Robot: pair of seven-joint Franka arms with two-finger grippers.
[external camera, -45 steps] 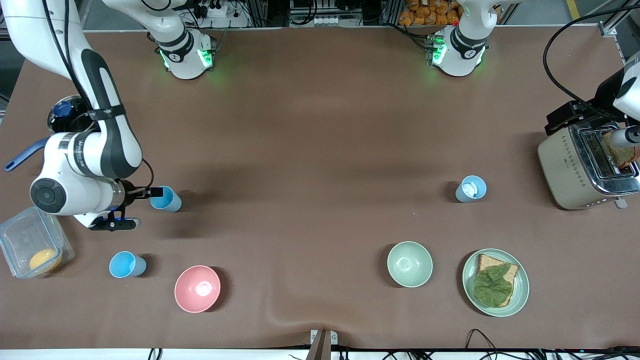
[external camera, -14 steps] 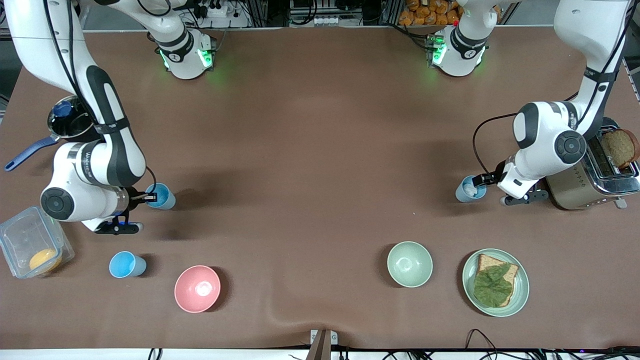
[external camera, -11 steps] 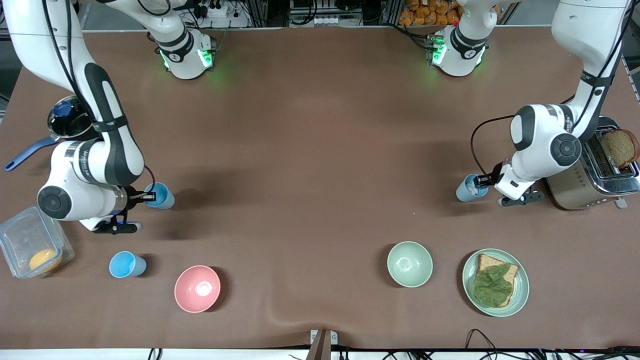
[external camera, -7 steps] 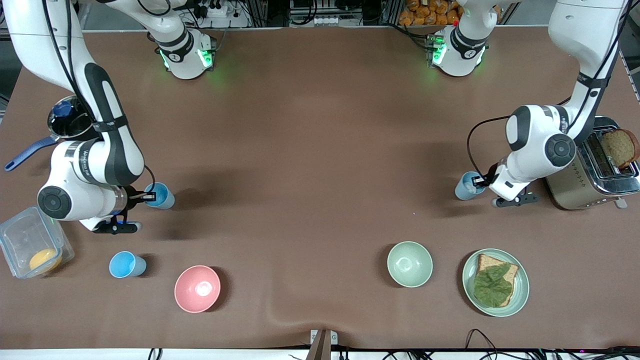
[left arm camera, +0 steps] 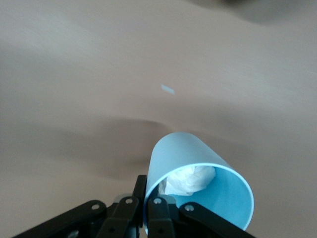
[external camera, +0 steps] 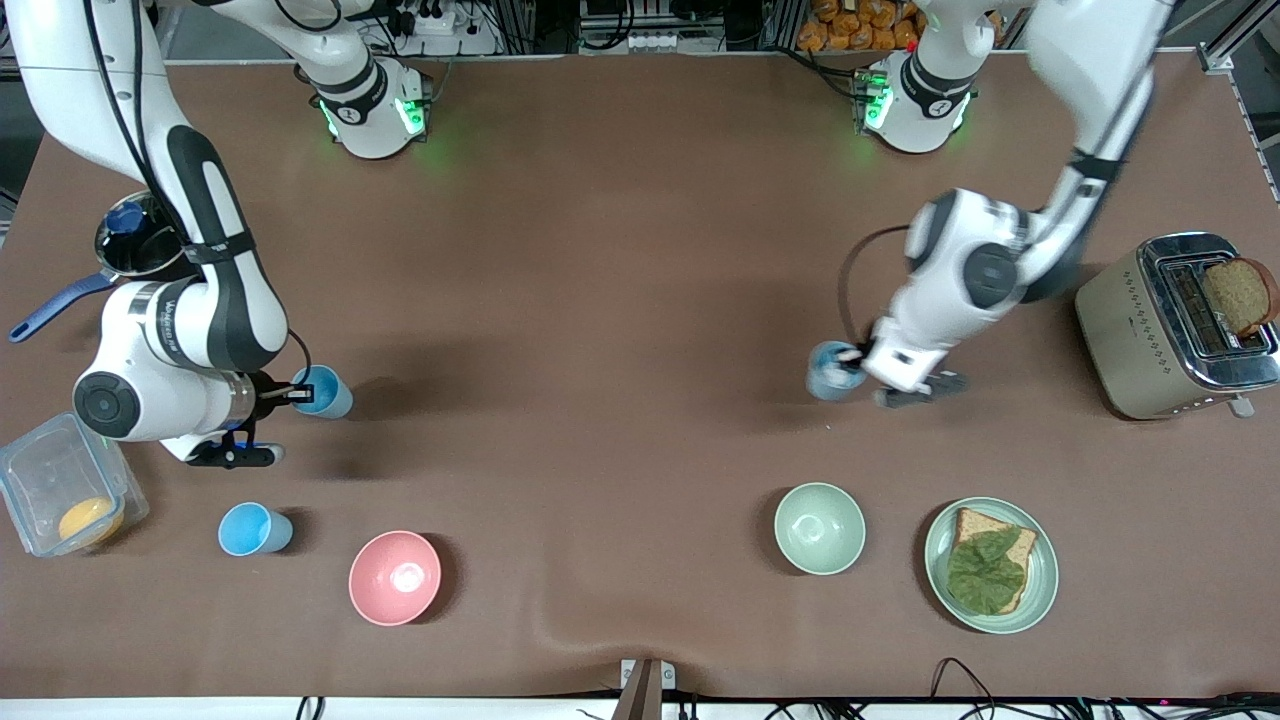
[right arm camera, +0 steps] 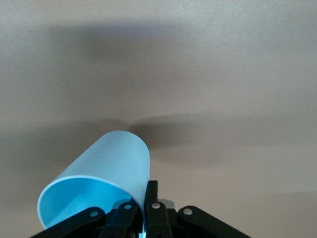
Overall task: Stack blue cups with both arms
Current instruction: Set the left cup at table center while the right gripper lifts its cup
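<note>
Front view: both end effectors (external camera: 848, 362) (external camera: 296, 394) pinch blue cups' (external camera: 828, 372) (external camera: 325, 391) rims.

A bright sky-blue plastic tumbler (right arm camera: 99, 181) fills the lower part of the right wrist view, its open mouth turned toward the camera. The right gripper (right arm camera: 146, 208) pinches its rim wall between black fingers (right arm camera: 154, 210). Beneath lies plain brown table covering (right arm camera: 208, 74), crossed by soft shadows.

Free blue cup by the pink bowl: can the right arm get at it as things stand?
Probably not yet. The cup sits open near the right gripper, but its fingers are shut on another cup; that one must go first.
</note>
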